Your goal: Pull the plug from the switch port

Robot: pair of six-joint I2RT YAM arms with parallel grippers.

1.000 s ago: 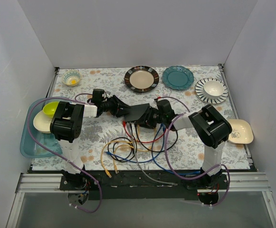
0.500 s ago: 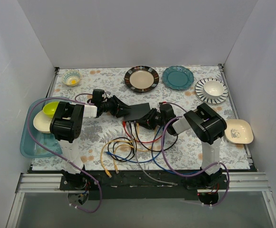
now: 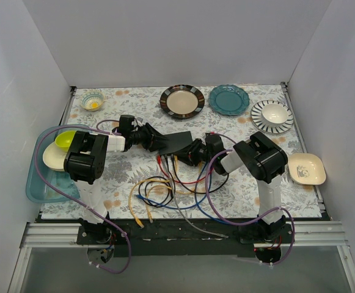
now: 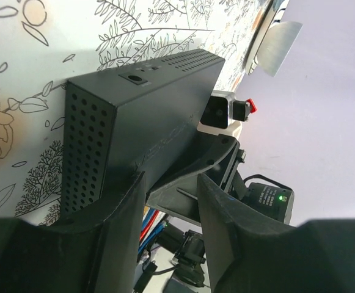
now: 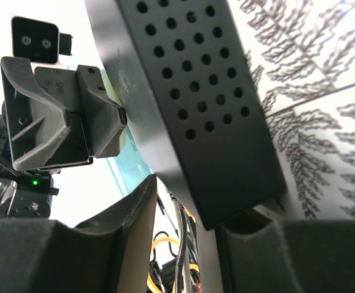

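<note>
Switch (image 3: pixel 178 143), matte black with perforated ends, lies mid-table on the floral cloth (image 3: pixel 134 105), my left gripper (image 4: pixel 170 183) resting against one end, my right gripper (image 5: pixel 186 207) straddling the other, grip unclear.

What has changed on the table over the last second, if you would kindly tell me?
The right gripper turned at the cable side of the matte black rectangular switch, and its elbow swung left with it. The left gripper stayed against the switch's other end. The switch barely shifted, and the loose coloured cables lie as before.
</note>
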